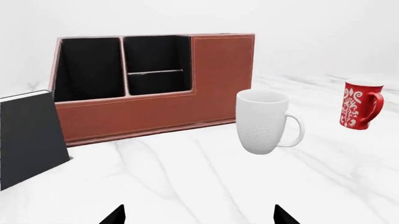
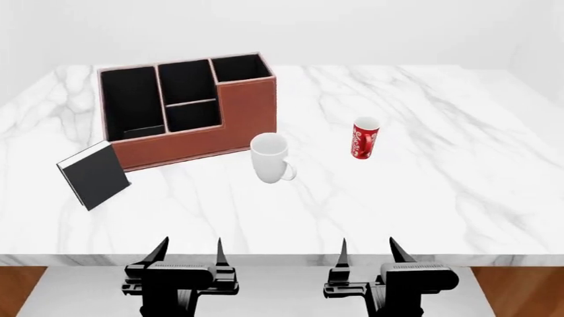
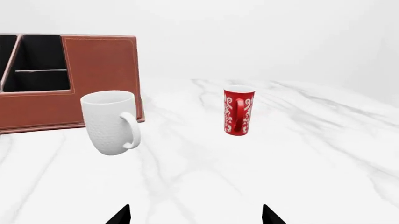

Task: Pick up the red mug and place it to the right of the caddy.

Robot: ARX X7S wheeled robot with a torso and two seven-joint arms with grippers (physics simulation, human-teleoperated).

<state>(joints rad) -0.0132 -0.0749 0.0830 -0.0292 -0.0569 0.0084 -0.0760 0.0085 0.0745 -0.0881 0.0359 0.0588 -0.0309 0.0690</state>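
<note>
The red mug (image 2: 364, 138) with a white pattern stands upright on the marble table, to the right of the caddy and the white mug; it also shows in the right wrist view (image 3: 238, 110) and the left wrist view (image 1: 359, 105). The caddy (image 2: 189, 112), a reddish-brown box with black compartments, stands at the back left and shows in the left wrist view (image 1: 181, 98) and the right wrist view (image 3: 100, 74). My left gripper (image 2: 189, 251) and right gripper (image 2: 370, 249) are both open and empty at the table's near edge, well short of the mug.
A plain white mug (image 2: 271, 157) stands between the caddy and the red mug. A small black book (image 2: 94, 175) leans at the caddy's front left. The white marble table (image 2: 458, 185) stretches right of the red mug.
</note>
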